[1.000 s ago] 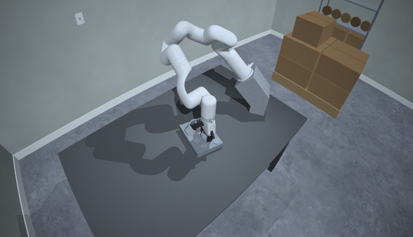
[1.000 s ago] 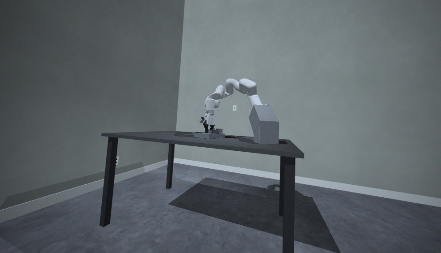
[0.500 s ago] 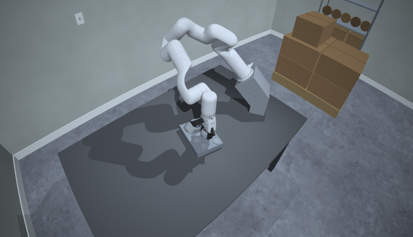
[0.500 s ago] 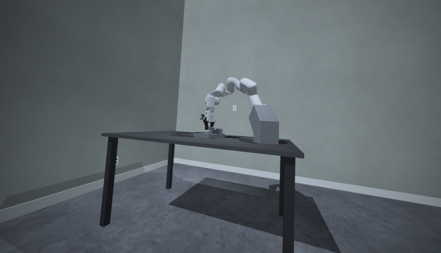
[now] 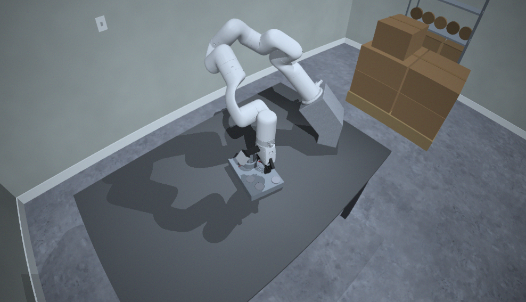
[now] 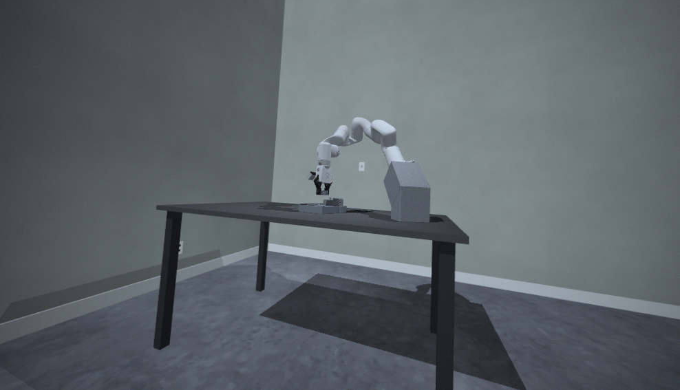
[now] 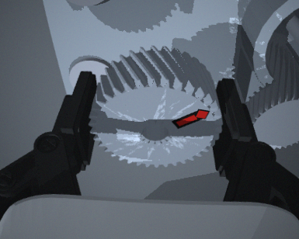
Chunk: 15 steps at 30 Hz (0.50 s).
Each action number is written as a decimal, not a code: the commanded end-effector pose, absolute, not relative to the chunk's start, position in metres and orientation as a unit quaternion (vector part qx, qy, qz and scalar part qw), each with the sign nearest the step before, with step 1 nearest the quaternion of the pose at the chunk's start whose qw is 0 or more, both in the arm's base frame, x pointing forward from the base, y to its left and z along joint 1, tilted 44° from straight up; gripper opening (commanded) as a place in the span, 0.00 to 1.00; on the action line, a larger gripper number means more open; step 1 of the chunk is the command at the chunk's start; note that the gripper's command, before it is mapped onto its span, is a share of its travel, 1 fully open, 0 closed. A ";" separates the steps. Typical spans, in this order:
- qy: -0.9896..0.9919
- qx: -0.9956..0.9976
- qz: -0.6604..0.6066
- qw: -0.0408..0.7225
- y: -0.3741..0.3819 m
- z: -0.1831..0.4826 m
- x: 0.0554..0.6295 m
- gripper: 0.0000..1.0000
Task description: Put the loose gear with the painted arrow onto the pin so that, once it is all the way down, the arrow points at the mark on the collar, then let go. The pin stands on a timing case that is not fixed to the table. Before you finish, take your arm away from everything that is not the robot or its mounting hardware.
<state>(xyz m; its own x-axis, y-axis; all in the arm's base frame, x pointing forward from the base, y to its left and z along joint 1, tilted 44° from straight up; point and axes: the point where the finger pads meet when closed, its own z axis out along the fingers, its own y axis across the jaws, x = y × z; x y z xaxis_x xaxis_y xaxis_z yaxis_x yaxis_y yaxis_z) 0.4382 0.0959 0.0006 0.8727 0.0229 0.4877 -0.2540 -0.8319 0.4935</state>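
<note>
In the wrist view my gripper (image 7: 155, 94) is shut on the grey gear (image 7: 154, 128), one black finger on each side of its toothed rim. The gear's red arrow (image 7: 192, 119) points right, toward the right finger. Below it lies the light grey timing case (image 7: 140, 22) with one other gear at the right. In the top view the gripper (image 5: 262, 165) holds the gear a little above the case (image 5: 255, 176). In the exterior view the gripper (image 6: 321, 188) hangs above the case (image 6: 323, 208). The pin and the collar mark are hidden from me.
Three round bosses (image 5: 266, 182) sit on the near end of the case. The arm's grey base block (image 5: 322, 116) stands at the table's back right. Cardboard boxes (image 5: 407, 77) and a shelf stand off the table.
</note>
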 end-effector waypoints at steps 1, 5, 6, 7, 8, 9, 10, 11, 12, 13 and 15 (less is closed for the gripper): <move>-0.061 0.926 0.246 0.281 0.102 0.007 0.436 0.00; -0.061 0.926 0.246 0.281 0.104 0.009 0.434 0.00; -0.061 0.926 0.246 0.281 0.105 0.010 0.434 0.00; -0.061 0.926 0.246 0.281 0.105 0.010 0.434 0.00; -0.061 0.926 0.246 0.281 0.105 0.010 0.434 0.00; -0.061 0.926 0.246 0.281 0.106 0.011 0.433 0.00; -0.061 0.926 0.246 0.281 0.106 0.011 0.433 0.00; -0.061 0.926 0.246 0.281 0.106 0.011 0.433 0.00; -0.061 0.926 0.246 0.281 0.106 0.011 0.433 0.00; -0.061 0.926 0.246 0.281 0.106 0.011 0.433 0.00; -0.061 0.926 0.246 0.281 0.106 0.011 0.433 0.00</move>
<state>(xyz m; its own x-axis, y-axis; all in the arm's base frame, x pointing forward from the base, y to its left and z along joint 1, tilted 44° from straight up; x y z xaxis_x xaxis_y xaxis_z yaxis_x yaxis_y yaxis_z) 0.4330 0.1031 0.0097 0.8726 0.0230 0.4878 -0.2538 -0.8321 0.4932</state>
